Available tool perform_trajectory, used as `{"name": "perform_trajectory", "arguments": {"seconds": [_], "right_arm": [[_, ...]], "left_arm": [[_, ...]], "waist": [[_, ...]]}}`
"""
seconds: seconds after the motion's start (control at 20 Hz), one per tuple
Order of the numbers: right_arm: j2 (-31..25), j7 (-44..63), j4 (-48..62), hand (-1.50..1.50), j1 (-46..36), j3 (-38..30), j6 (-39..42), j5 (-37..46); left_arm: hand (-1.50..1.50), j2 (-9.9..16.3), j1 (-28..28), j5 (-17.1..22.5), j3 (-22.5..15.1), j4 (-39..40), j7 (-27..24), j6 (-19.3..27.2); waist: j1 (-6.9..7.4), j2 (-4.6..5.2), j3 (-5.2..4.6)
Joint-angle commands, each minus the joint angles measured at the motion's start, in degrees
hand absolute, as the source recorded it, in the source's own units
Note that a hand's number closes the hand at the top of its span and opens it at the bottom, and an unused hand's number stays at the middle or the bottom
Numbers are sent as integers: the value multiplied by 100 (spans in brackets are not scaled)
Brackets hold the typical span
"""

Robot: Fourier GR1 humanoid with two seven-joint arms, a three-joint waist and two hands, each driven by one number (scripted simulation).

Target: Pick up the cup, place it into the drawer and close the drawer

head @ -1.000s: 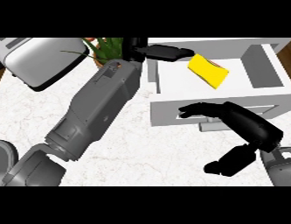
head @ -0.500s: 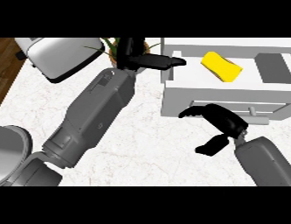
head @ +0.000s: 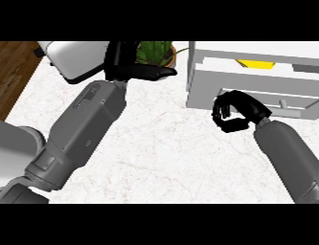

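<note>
On the white marble-patterned counter [head: 154, 158] stands a white drawer unit [head: 211, 76], its drawer nearly pushed in so that only a narrow strip of the inside shows at the top. In that strip lies a bright yellow cup [head: 255, 63], inside the drawer and partly hidden by the drawer's front edge; a small grey patch sits further right in the same strip.

The right hand [head: 238, 114] is against the white drawer front [head: 275, 98], at its left part; its black fingers are curled inward and I see nothing held within them.

The left hand [head: 130, 67] reaches up toward the far side of the counter, fingers stretched out and grasping nothing, between a silver toaster-like appliance [head: 77, 60] and a green potted plant [head: 158, 51]. Dark wooden flooring [head: 3, 76] shows at the left.
</note>
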Motion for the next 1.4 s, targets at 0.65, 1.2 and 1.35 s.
{"name": "perform_trajectory", "arguments": {"seconds": [0.65,1.2,1.35], "right_arm": [[-765,-169,1464,150,-1760,-1403,-170,-666],[-1108,-112,1071,150,-1662,-1611,408,-1062],[-1179,-128,992,150,-1562,-1641,538,-1140]], "left_arm": [[-150,540,796,64,-124,-627,375,-659],[-150,549,966,106,-149,-784,371,-858],[-150,660,1102,127,-125,-824,328,-983]], "waist": [[602,172,5],[676,223,-4],[727,223,-7]]}}
